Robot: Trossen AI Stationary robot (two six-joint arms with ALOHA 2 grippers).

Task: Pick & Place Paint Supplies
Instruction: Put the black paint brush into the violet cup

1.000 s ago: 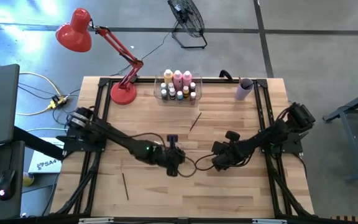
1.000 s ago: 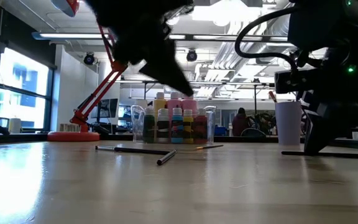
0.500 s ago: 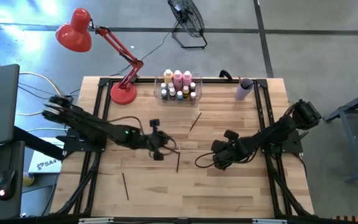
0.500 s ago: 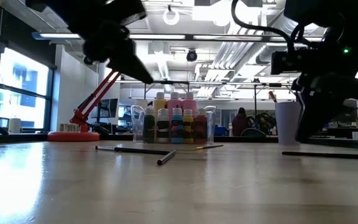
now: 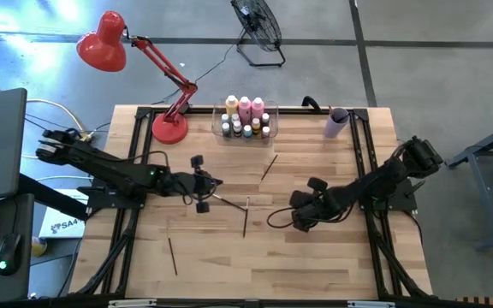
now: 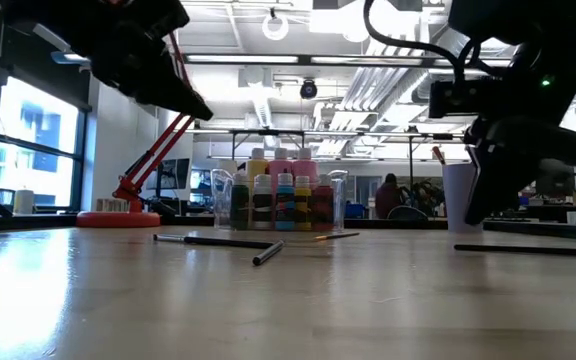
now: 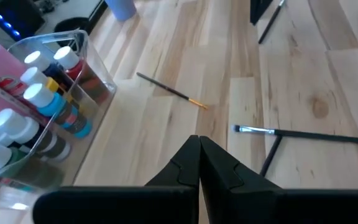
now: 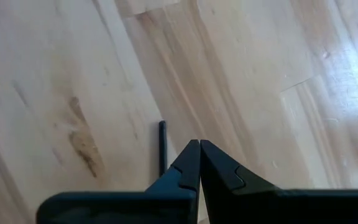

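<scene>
From above, left gripper (image 5: 215, 181) has pulled back w/ fingers shut, empty; thin dark paintbrushes (image 5: 245, 221) lie loose mid wooden desk (image 5: 315, 265), one already in the purple cup. Low view: clear plastic bin (image 6: 280, 200) holds bottles. Right wrist: right gripper (image 8: 199, 152) closed, empty, over a brush (image 8: 162, 147).

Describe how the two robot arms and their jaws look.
Both arms are black, jointed links with dark cables looping alongside. A small green light glows on the left arm. The left gripper and right gripper each end in two matte black, wedge-shaped jaws tapering to a point.
</scene>
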